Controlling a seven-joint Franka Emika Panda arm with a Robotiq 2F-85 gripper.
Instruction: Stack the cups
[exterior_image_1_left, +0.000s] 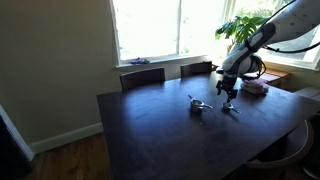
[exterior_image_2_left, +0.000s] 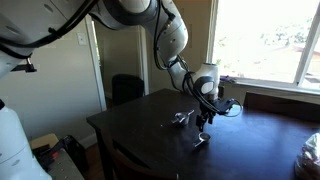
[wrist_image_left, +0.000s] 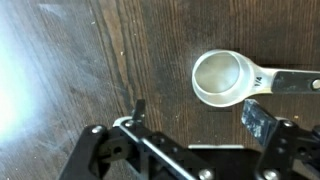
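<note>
Gripper: right up against the lens in the wrist view, the gripper (wrist_image_left: 198, 115) has its two dark fingers (wrist_image_left: 258, 118) spread wide, and nothing is clamped between them.
Nearest cup: a shiny round measuring cup (wrist_image_left: 220, 77) sits upright on the wood just beyond the fingertips, roughly between them. Its flat handle runs off to the frame's right edge. One finger is just beside the bowl's rim; touching or not, can't tell.
From outside: in both exterior views that cup (exterior_image_1_left: 232, 108) (exterior_image_2_left: 200, 141) lies directly below the lowered gripper (exterior_image_1_left: 229, 96) (exterior_image_2_left: 205, 122).
Other cups: a little silver cluster (exterior_image_1_left: 199, 104) (exterior_image_2_left: 181, 119) sits near it but apart, too small to count.
Table: dark wood table (wrist_image_left: 60, 60), glare washing across one side.
Further out: a pinkish stack (exterior_image_1_left: 255, 87) beyond the arm, two chairs (exterior_image_1_left: 142, 76) at the far edge, a leafy plant (exterior_image_1_left: 245, 28) by the bright window (exterior_image_1_left: 150, 30).
</note>
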